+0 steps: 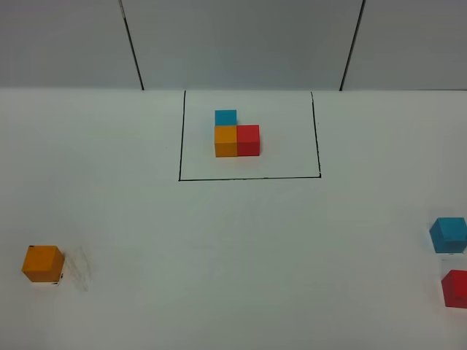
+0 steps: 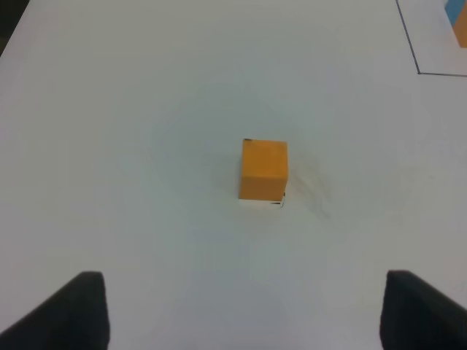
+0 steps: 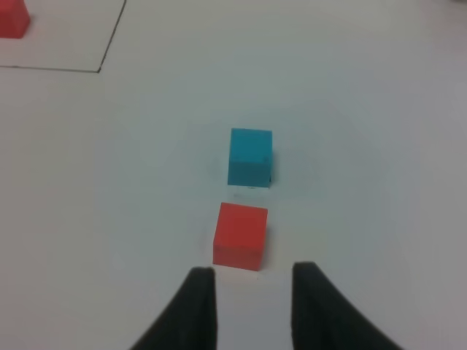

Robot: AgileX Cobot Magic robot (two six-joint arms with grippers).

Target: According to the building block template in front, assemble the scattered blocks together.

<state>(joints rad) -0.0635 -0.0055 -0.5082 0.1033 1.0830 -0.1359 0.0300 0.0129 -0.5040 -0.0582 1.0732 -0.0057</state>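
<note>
left pincer (image 2: 244, 278) gapes wide, empty, near orange cube (image 2: 263, 170); right pincer (image 3: 254, 273) narrowly parted, empty, near red cube (image 3: 241, 235)

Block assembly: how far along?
Done: nothing; the loose orange matte cube, light blue matte cube and red matte cube sit apart. In hand: nothing; left gripper open before orange, right gripper open before red. Left: building the whole L of the framed three-cube template.

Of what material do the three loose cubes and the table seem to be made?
The orange cube, blue cube and red cube look like painted wood or hard plastic, which one is unclear: even matte colour, crisp edges, no glare. The table looks like smooth white board, with faint grey scuffs beside the orange cube.
</note>
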